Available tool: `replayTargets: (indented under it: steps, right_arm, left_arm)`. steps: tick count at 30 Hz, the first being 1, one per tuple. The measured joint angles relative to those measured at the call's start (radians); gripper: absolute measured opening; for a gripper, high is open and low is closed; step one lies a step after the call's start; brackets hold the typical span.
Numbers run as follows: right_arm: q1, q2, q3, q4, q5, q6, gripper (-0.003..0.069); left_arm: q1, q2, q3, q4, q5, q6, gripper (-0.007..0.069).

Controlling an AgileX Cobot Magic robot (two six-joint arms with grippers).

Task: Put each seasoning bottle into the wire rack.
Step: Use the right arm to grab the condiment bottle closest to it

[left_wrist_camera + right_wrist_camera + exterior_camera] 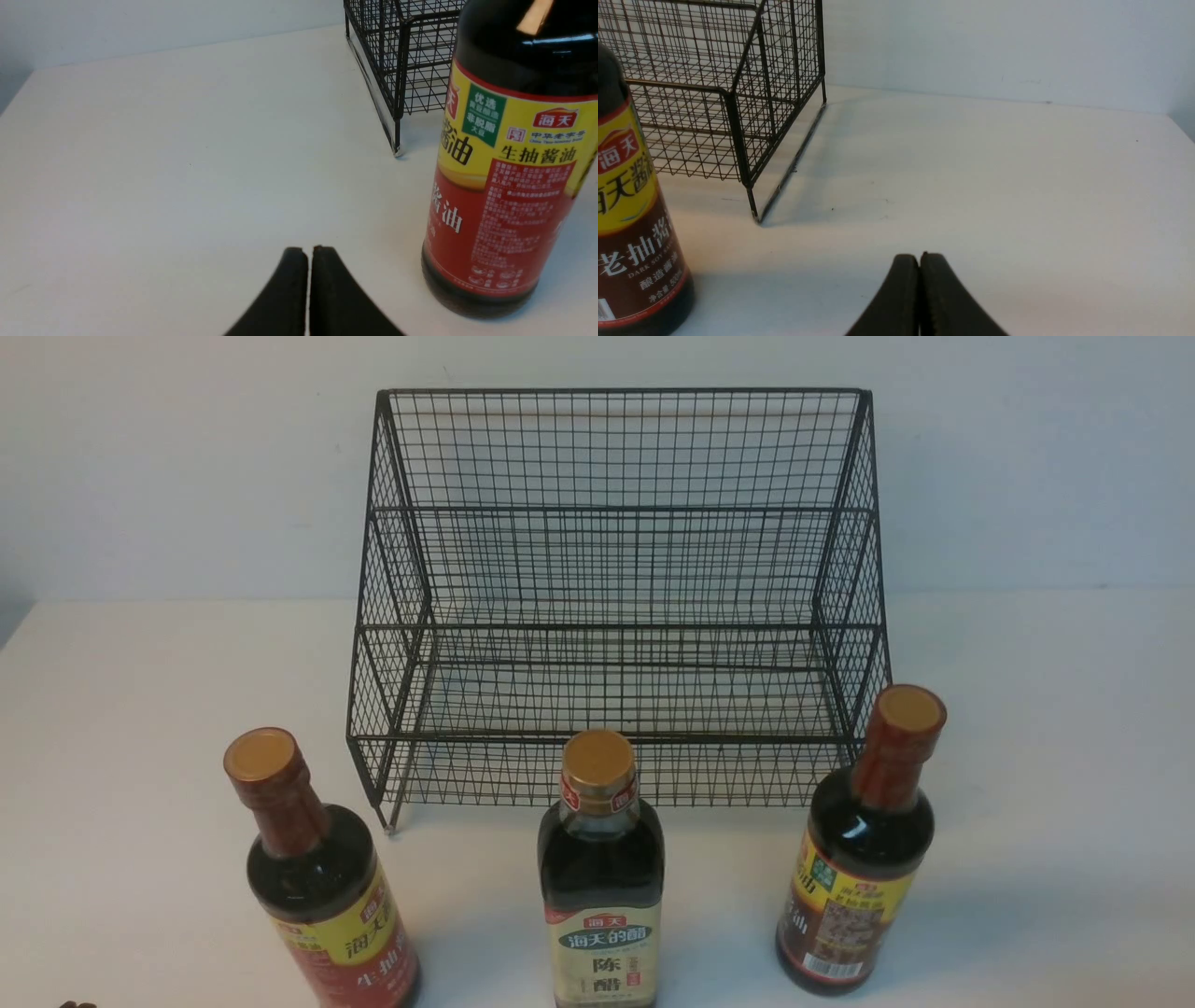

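- Currently, your black wire-mesh two-step rack point(621, 739) stands on the white table point(1046, 784), near the pale wall point(187, 457).
- Your three dark-liquid bottles stand upright on the table in front of the rack, outside its mesh.
- Left position: round bottle with reddish-brown neck, gold-topped cap and yellow-and-red label point(322, 887).
- Middle position: squarer bottle with gold-topped cap and cream label point(602, 887), between the two round ones and apart from both.
- Right position: round bottle with reddish-brown neck, gold-topped cap and yellow-and-brown label point(854, 868).
- Your left arm's dark fingers point(310, 284) are clenched together, grasping nothing, near the yellow-and-red-labelled bottle.
- Your right arm's dark fingers point(920, 294) are likewise clenched and hold nothing.
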Motion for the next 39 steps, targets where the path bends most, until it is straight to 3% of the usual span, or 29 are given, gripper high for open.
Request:
replayTargets:
  steps: [6,9,14,16,21,25,30,32,35,39]
  right_arm:
    - [0.000,0.000,0.000,0.033,-0.003,0.018,-0.0015]
    - [0.000,0.000,0.006,0.310,-0.036,0.171,-0.0015]
    - [0.000,0.000,0.008,0.625,-0.072,0.285,-0.0015]
    - [0.000,0.000,0.008,0.690,-0.075,0.294,-0.0015]
    - [0.000,0.000,0.008,0.714,-0.062,0.258,-0.0015]
    - [0.000,0.000,-0.101,0.710,-0.002,0.079,-0.0015]
    - [0.000,0.091,-0.379,0.656,0.142,-0.281,-0.0006]
    - [0.000,0.167,-0.441,0.654,0.211,-0.337,0.0005]
    - [0.000,0.346,-0.534,0.675,0.353,-0.425,0.0067]
    - [0.000,0.615,-0.601,0.769,0.444,-0.601,0.0210]
  left_arm:
    - [0.000,0.000,0.000,0.000,0.000,0.000,-0.0005]
    - [0.000,0.000,0.000,0.000,0.000,0.000,-0.0005]
    - [0.000,0.000,0.000,0.000,0.000,0.000,-0.0005]
    - [0.000,0.000,0.000,0.000,0.000,0.000,-0.0005]
    - [0.000,0.000,0.000,0.000,0.000,0.000,-0.0005]
    - [0.000,0.000,0.000,0.000,0.000,0.000,-0.0005]
    - [0.000,0.000,0.000,0.000,0.000,0.000,-0.0005]
    - [0.000,0.000,0.000,0.000,0.000,0.000,-0.0005]
    - [0.000,0.000,0.000,0.000,0.000,0.000,-0.0005]
    - [0.000,0.000,0.000,0.000,0.000,0.000,-0.0005]
